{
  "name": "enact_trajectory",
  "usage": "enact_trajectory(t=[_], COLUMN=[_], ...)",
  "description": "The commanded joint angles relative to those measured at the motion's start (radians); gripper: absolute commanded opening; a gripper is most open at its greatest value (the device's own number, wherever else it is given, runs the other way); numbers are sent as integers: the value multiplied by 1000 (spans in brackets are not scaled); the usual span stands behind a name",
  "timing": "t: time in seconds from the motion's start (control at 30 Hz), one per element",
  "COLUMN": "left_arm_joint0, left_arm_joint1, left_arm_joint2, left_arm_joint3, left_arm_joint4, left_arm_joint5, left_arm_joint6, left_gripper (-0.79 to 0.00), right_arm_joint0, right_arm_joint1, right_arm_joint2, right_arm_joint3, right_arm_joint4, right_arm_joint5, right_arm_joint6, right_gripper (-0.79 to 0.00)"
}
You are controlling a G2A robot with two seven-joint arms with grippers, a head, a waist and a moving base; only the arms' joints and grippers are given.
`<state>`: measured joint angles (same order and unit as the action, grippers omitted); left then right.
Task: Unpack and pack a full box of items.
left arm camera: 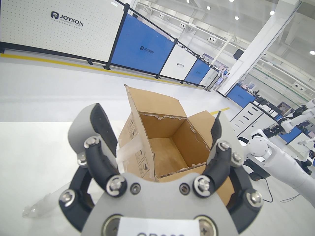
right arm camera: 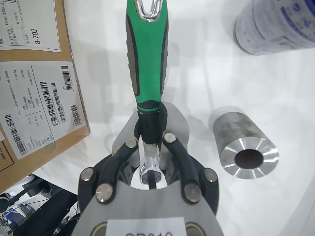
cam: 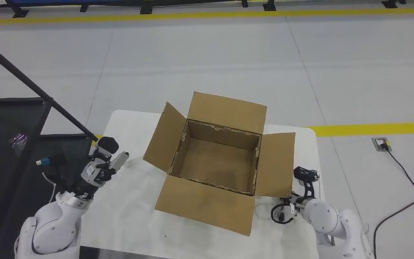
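1. Nearest in, the right end effector point(right arm camera: 150, 124) sits low over the white tabletop point(right arm camera: 209, 82), fingers clamped tight on the neck of one ratchet wrench point(right arm camera: 147, 50), its green handle stretching away from the wrist
2. Just beside that, one metal cylinder point(right arm camera: 243, 146) stands upright, hollow end up towards the camera, clear of the wrench
3. Further out on that side there's one blue-and-white can point(right arm camera: 278, 15), cut off by the frame edge
4. On the wrench's other side is a labelled face of the one cardboard box point(right arm camera: 37, 74), near the handle but not touching it
5. Over at the box's left, the left end effector point(left arm camera: 158, 114) is spread wide with nothing between its pads, and one crumpled plastic scrap point(left arm camera: 37, 207) lies on the tabletop below
6. From above, the box sits mid-tabletop with all four flaps folded out, and its right flap overhangs the right arm's tip
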<state>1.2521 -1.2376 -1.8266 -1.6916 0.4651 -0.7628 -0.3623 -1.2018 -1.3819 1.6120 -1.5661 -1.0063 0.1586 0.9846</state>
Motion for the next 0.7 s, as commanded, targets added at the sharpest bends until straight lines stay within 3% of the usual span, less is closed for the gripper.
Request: enact_trajectory(t=[0.0,0.17,0.37,0.67], left_arm_joint0=[0,0,0,0], left_arm_joint1=[0,0,0,0], left_arm_joint2=[0,0,0,0], left_arm_joint3=[0,0,0,0], left_arm_joint4=[0,0,0,0], left_arm_joint5=[0,0,0,0], left_arm_joint6=[0,0,0,0], left_gripper=[0,0,0,0], right_arm_joint0=[1,4,1,-36], right_arm_joint1=[2,6,10,19], right_arm_joint2=[-1,-9,-26,-6], right_arm_joint3=[4,5,-13,-124], right_arm_joint4=[-1,-1,-4,-10], right_arm_joint5=[4,8,26,32], right_arm_joint6=[-3,-12,-22,-87], right_gripper=[-696,-573,-496,-486])
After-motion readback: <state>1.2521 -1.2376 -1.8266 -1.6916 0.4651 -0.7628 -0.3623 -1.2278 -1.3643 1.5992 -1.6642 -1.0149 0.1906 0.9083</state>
